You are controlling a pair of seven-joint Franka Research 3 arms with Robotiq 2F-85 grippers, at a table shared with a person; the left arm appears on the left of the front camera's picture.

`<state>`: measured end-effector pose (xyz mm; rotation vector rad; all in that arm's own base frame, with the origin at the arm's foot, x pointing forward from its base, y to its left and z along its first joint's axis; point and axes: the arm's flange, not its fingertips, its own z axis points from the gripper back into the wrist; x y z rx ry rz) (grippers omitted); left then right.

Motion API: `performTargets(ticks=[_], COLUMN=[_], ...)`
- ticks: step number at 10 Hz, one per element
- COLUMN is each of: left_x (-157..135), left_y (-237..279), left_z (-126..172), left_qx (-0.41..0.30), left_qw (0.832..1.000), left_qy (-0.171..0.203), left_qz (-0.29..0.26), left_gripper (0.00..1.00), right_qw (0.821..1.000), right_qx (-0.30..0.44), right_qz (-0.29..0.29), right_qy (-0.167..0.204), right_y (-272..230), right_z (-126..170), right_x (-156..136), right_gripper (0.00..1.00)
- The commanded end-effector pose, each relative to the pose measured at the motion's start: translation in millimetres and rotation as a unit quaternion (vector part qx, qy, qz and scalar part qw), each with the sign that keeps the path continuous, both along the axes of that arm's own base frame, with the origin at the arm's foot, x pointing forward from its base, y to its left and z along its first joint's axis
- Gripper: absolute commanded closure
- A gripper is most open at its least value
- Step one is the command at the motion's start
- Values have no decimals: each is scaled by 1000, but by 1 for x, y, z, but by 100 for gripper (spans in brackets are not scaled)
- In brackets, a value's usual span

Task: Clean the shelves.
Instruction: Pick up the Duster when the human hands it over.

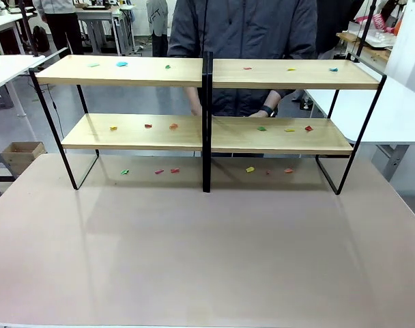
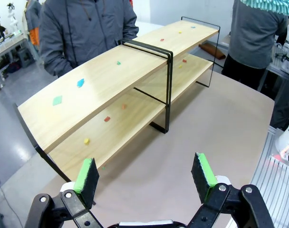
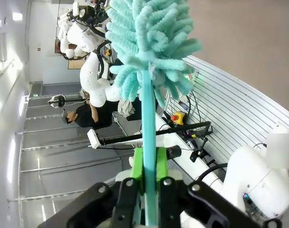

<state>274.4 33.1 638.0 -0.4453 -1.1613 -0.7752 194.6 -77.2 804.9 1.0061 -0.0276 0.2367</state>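
Note:
The shelves (image 1: 160,72) stand across the far half of the table, four light-wood boards, two on each of two black frames side by side. Small coloured scraps (image 1: 121,63) lie scattered on all four boards and on the tabletop under the rack. My left gripper (image 2: 144,178) hangs open and empty, above and in front of one end of the shelves (image 2: 111,80). My right gripper (image 3: 147,166) is shut on the handle of a teal fluffy duster (image 3: 149,42), whose head sticks out past the fingers.
A person (image 1: 241,27) in a dark jacket stands right behind the shelves, a hand (image 1: 259,113) near the lower boards. The brown table (image 1: 207,260) is bare in front. White tables (image 1: 405,109) flank it, and a cardboard box (image 1: 23,154) sits on the floor left.

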Motion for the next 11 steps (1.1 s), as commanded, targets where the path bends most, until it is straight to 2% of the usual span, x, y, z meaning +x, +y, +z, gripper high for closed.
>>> performTargets(ticks=[1, 4, 6, 8, 9, 11], left_x=[1, 1, 1, 1, 1, 1], left_y=[0, 0, 0, 0, 0, 0], left_z=[-2, -2, -2, -2, -2, -2], left_qx=[-1, -1, -1, -1, -1, -1], left_qw=[1000, 1000, 1000, 1000, 1000, 1000], left_qy=[-1, -1, -1, -1, -1, -1], left_qz=[-5, -5, -5, -5, -5, -5], left_gripper=[0, 0, 0, 0, 0, 0], right_qw=[981, 976, 977, 981, 976, 976], right_qx=[-93, -114, -96, -86, -103, -103], right_qz=[140, 134, 154, 147, 141, 141], right_qy=[97, 124, 109, 93, 127, 127], right_y=[30, 41, 36, 31, 43, 43], right_z=[-159, -186, -189, -196, -200, -200], right_x=[62, 67, 63, 64, 68, 68], right_gripper=[88, 88, 88, 88, 88, 88])
